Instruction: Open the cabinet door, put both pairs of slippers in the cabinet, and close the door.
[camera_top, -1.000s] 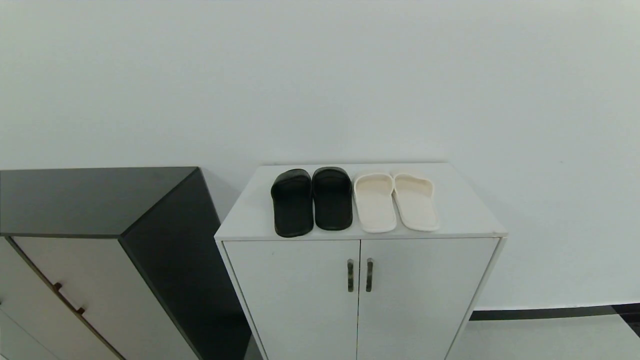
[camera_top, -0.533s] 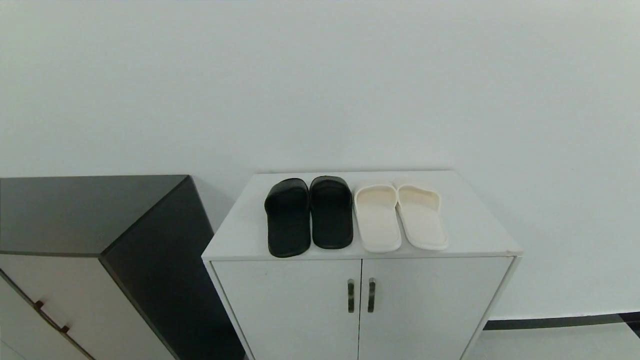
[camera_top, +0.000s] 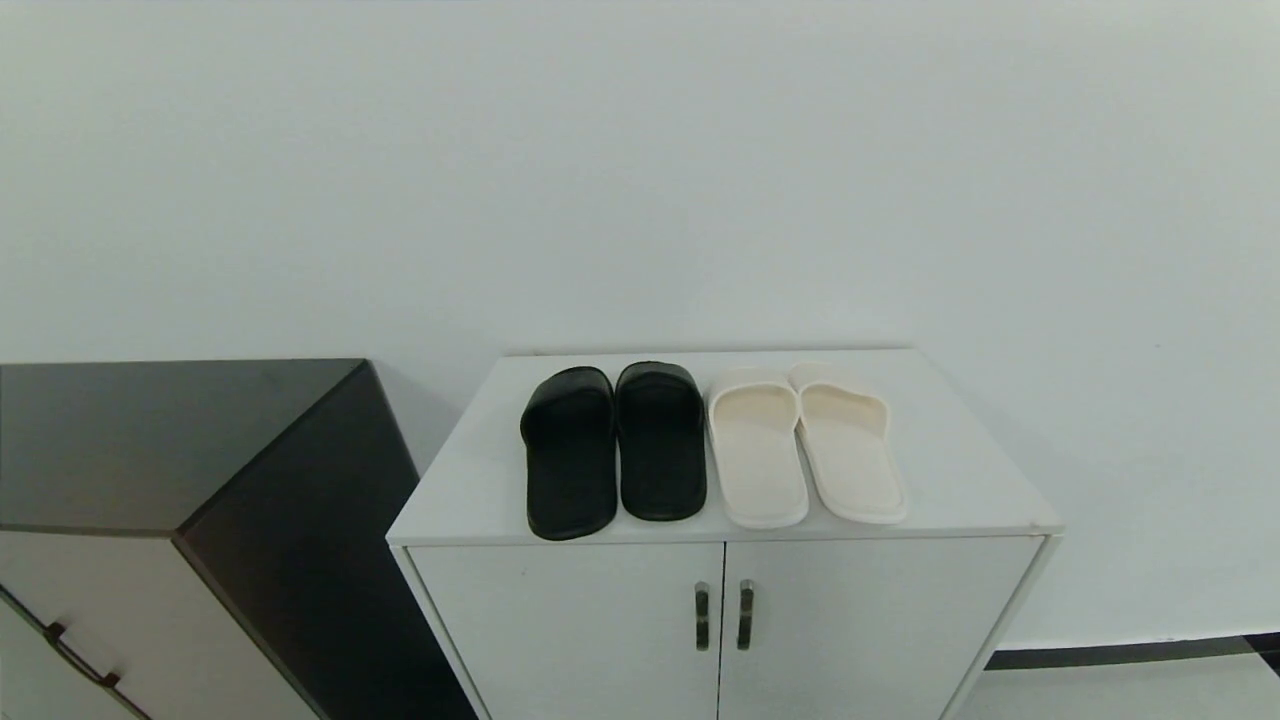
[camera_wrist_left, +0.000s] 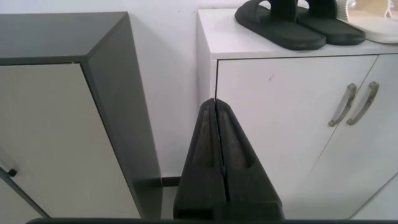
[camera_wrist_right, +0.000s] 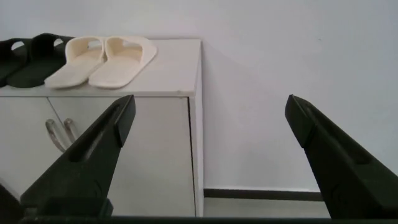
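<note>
A white cabinet (camera_top: 560, 630) stands against the wall with both doors closed and two metal handles (camera_top: 722, 614) at the middle seam. On its top lie a black pair of slippers (camera_top: 612, 448) on the left and a cream pair of slippers (camera_top: 805, 445) on the right, side by side. My left gripper (camera_wrist_left: 215, 107) is shut, empty, low in front of the cabinet's left door (camera_wrist_left: 280, 124). My right gripper (camera_wrist_right: 208, 115) is open wide and empty, off the cabinet's right front corner (camera_wrist_right: 194, 96); the cream slippers (camera_wrist_right: 102, 61) lie above it.
A black-topped cabinet (camera_top: 180, 440) with pale drawer fronts stands close on the left, a narrow gap between it and the white cabinet. A plain wall is behind. Bare floor (camera_top: 1130, 690) shows to the right of the cabinet.
The whole head picture has shifted: the cabinet and slippers sit lower and look larger, so the camera has moved closer. The slippers and doors have not changed.
</note>
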